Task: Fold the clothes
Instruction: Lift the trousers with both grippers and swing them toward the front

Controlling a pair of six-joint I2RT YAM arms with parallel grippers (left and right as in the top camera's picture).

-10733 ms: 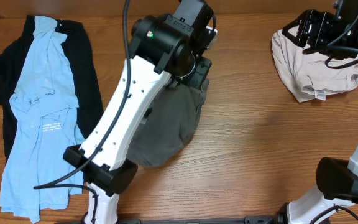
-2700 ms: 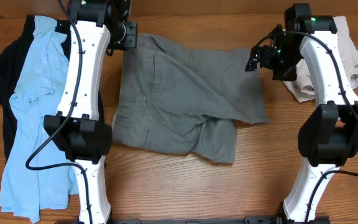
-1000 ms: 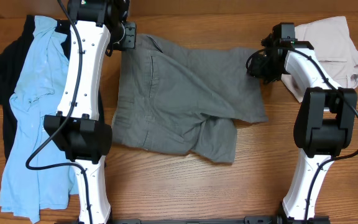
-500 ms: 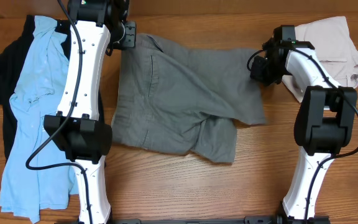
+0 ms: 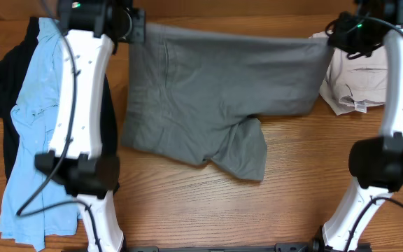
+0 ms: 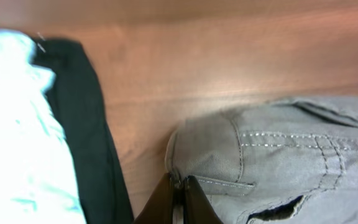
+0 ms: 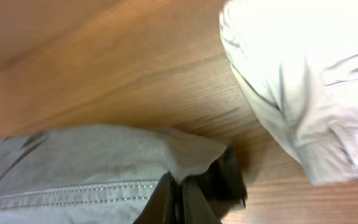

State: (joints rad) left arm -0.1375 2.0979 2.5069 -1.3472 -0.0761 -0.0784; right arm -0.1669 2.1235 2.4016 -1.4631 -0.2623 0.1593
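Note:
The grey shorts (image 5: 215, 91) hang stretched between both arms by a waistband corner and a leg hem at the far side of the table, the other leg trailing onto the wood. My left gripper (image 5: 140, 31) is shut on the waistband's left corner; the left wrist view shows the stitched grey shorts (image 6: 278, 162) pinched in that left gripper (image 6: 178, 186). My right gripper (image 5: 329, 40) is shut on a leg hem, and the right wrist view shows the grey shorts (image 7: 92, 168) nipped between the right gripper's (image 7: 180, 186) fingers. A light-blue shirt (image 5: 40, 126) lies on a black garment (image 5: 9, 77) at the left.
Beige shorts (image 5: 359, 80) lie crumpled at the back right, just beside the right gripper, and show as beige shorts (image 7: 303, 81) in the right wrist view. The wooden table (image 5: 208, 210) stretches bare toward the near edge between the two arm bases.
The right gripper shut on the shorts' right corner. Both arms then lifted, pulling the cloth taut and raising the shorts' top edge off the table.

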